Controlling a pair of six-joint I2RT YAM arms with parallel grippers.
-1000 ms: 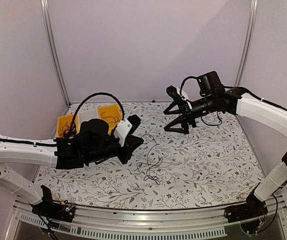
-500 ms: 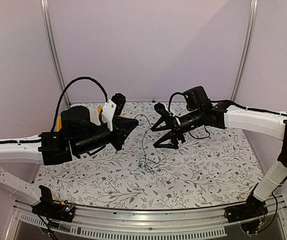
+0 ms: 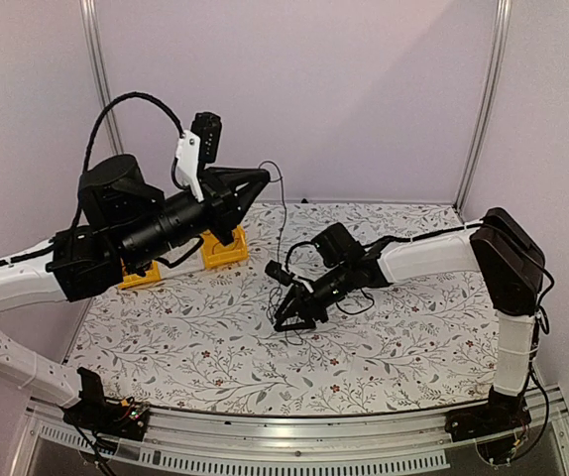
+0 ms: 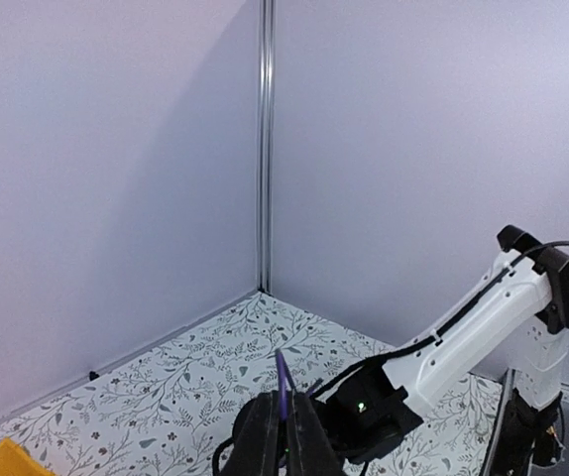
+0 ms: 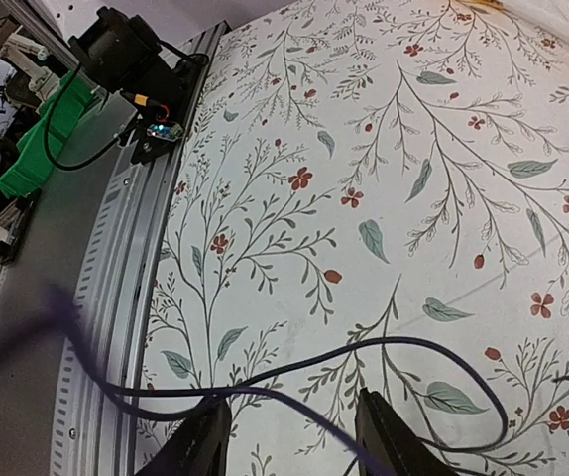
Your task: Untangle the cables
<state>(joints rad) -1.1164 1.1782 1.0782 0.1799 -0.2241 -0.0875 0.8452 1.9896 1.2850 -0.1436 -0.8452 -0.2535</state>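
Right wrist view alone is showing the cables [image 5: 403, 341] running between the fingers of the right gripper [image 5: 292, 426], standing parted, nothing clamped; overhead, one is hanging from the left gripper [image 3: 262, 178], clenching it, raised high just left of the middle; right arm is stretching low over the table [image 3: 413, 337].

The bottom edge crops the right hand [image 5: 292, 441], and nearer cables [image 5: 71, 317] blur.

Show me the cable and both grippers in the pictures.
cable [image 3: 284, 230]: top view, middle of the hanging strand.
left gripper [image 3: 264, 177]: top view, closed fingertips.
right gripper [image 3: 288, 325]: top view, between its fingertips.
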